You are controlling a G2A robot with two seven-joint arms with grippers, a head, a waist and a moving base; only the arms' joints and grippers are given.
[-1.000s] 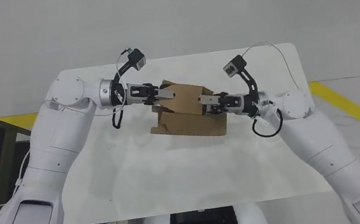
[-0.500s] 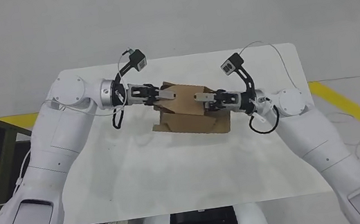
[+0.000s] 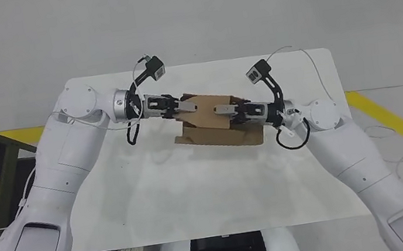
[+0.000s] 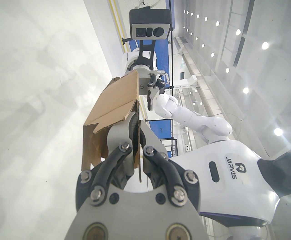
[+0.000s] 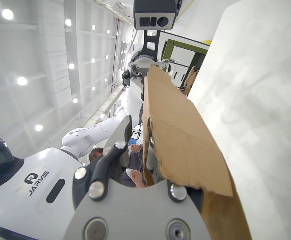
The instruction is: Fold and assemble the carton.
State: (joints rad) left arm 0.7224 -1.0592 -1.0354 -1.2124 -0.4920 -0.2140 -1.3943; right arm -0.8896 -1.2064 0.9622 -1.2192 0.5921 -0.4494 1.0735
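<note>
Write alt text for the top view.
A partly folded brown carton at the far side of a white table, with the left gripper at one end and the right gripper at the opposite end. Both white arms reach in from the sides.

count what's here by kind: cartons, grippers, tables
carton: 1
grippers: 2, left gripper and right gripper
table: 1
total: 4
</note>
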